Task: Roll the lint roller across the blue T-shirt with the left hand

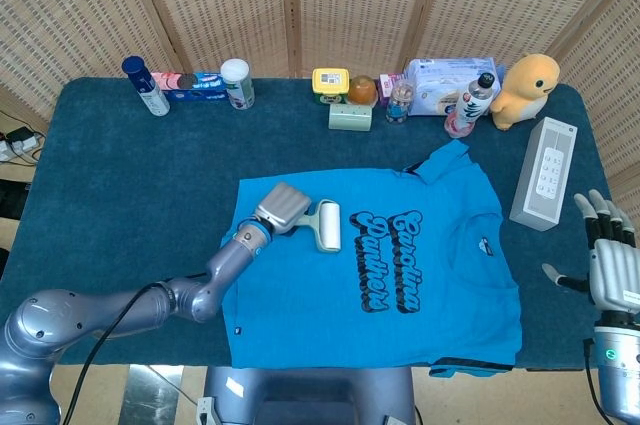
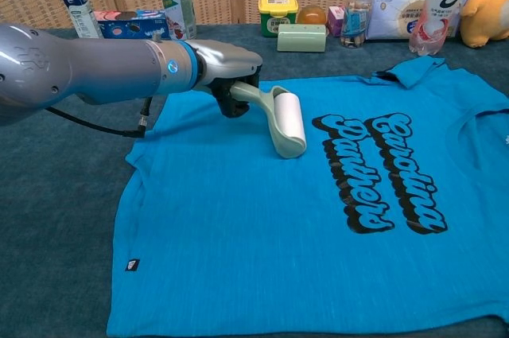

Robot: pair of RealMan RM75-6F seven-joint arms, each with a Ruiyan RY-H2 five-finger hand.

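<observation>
The left hand grips the handle of the lint roller, whose white roll lies on the blue T-shirt just left of the black lettering. The shirt is spread flat on the dark blue worktop, collar toward the right. The right hand hangs at the worktop's near right edge with fingers spread, holding nothing, near a white box. Bottles and packets line the far edge
</observation>
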